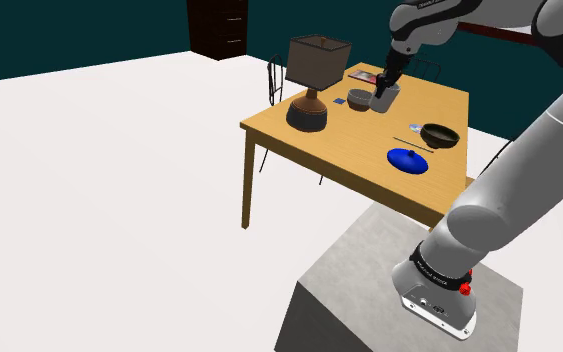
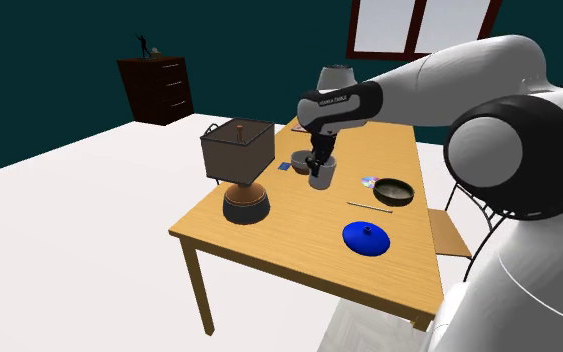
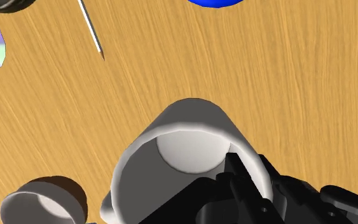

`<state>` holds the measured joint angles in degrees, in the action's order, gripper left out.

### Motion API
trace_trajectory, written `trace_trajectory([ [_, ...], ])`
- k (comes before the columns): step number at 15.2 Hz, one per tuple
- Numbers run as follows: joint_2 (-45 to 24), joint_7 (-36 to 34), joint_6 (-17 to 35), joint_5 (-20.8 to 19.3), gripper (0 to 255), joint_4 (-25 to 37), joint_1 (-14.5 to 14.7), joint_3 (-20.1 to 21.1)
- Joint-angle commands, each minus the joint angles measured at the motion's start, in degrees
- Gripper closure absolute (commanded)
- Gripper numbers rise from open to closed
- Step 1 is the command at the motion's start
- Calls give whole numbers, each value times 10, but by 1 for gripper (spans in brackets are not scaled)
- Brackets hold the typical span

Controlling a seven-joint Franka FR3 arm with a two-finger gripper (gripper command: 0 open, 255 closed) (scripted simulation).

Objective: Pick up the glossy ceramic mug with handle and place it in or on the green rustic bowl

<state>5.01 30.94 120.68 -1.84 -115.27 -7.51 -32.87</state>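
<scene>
A pale grey mug hangs from my gripper, which is shut on its rim, one finger inside and one outside. In the shoulder view the mug is near the table's far side, under the gripper, at or just above the wood. I cannot tell whether it touches. A small grey-brown bowl stands right beside it, also seen as the small bowl. A wider dark olive-brown bowl sits apart toward the shoulder view's right, and as the dark bowl in the second exterior view.
On the wooden table stand a brown lamp with a box shade, a blue domed lid, a thin stick, a disc and a red book. A chair is at the side, a dresser far off.
</scene>
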Motion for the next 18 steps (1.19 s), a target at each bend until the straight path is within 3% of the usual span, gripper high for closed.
trace_trajectory([
  [1,-1,33,-2,5,255,4,-13,-17],
  [9,-43,167,-24,53,255,54,-62,-83],
  [18,-154,338,-76,161,255,168,-154,-138],
])
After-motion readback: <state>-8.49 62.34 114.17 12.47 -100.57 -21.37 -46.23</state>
